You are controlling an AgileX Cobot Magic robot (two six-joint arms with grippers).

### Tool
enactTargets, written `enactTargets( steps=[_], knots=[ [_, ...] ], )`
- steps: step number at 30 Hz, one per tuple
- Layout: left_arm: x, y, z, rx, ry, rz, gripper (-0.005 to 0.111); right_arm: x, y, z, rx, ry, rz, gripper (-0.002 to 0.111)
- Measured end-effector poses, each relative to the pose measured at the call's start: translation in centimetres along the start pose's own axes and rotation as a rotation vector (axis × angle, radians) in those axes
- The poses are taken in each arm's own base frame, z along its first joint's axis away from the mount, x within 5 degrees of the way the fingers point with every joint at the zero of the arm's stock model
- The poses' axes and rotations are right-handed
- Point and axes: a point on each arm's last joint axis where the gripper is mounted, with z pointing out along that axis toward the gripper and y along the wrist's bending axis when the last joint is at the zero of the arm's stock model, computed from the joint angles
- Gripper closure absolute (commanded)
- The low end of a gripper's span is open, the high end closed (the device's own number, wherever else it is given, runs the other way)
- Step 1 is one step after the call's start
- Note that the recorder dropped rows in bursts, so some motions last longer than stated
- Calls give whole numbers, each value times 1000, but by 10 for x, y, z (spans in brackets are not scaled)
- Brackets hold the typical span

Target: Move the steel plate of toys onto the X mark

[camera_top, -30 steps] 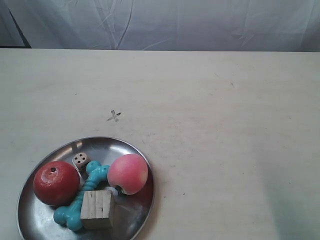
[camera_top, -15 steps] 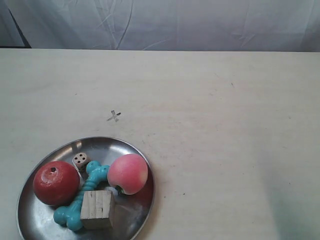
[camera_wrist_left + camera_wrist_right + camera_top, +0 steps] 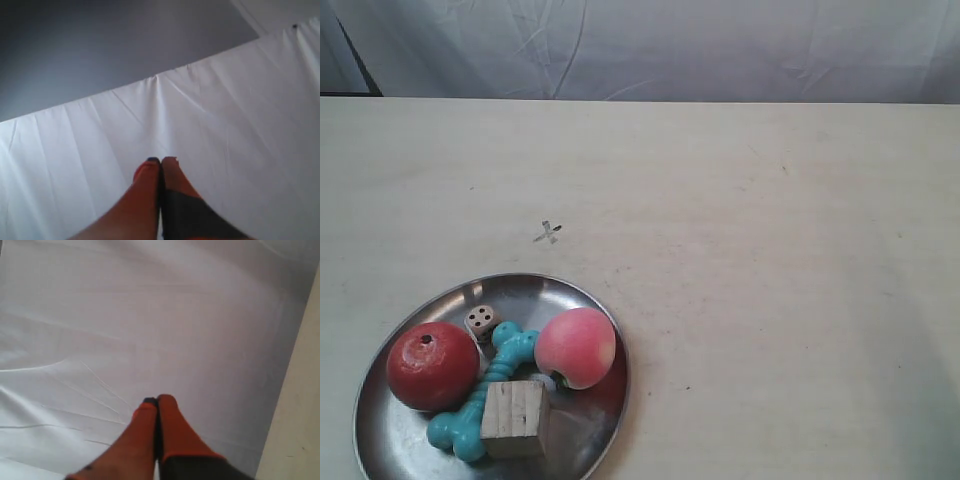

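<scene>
Fig. Exterior view, both wrist views: start of the approach.

Steel plate (image 3: 545, 298) rests flat on the table (image 3: 770, 280), at the near left of the exterior view, its nearest edge cut off by the frame. It carries the toys: red apple (image 3: 432, 365), peach (image 3: 576, 347), turquoise bone (image 3: 496, 372), wooden cube (image 3: 514, 420) and die (image 3: 480, 321), all inside the rim. The X mark (image 3: 549, 233) lies just beyond the plate's far rim, apart from it and uncovered.

Neither arm shows in the exterior view. Left gripper (image 3: 160, 164) is clenched on nothing, tips pressed together, facing white cloth (image 3: 225, 125). Right gripper (image 3: 157, 402) is likewise closed and empty, pointing at cloth with a strip of table edge beside it. No contact w/ the plate yet.

Step in hand (judged): reach for the plate. Advice:
- Spread the jaws before descent and come in low at a bare stretch of rim, e.g. the far or right side, clear of peach and die.
- Pinch rim only. The metal looks slick, so a firm, square bite matters.
- Keep the plate level. Apple and peach are round and will prob. roll if it tilts.
- Travel is short and away from the near edge, so a slide or a very low lift suffices.
- Stop w/ the plate's centre over the X, which the plate hides on arrival, so line up beforehand.
</scene>
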Motion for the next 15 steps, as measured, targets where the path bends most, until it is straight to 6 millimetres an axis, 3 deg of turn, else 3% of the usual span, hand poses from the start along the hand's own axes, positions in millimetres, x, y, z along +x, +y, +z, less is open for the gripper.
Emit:
enactTargets(
  steps=[4,7,11,15],
  knots=[
    [-6,6,1,-48,-50,-155,107,7,-1,0,12,76,16,108],
    [-14,19,12,-115,23,-240,107,12,-2,-1,20,133,18,108],
    [-21,37,29,-191,267,-265,107,14,13,-2,-29,185,-73,108],
    [5,45,51,-240,606,-374,107,11,52,-1,-119,234,-322,108]
  ],
)
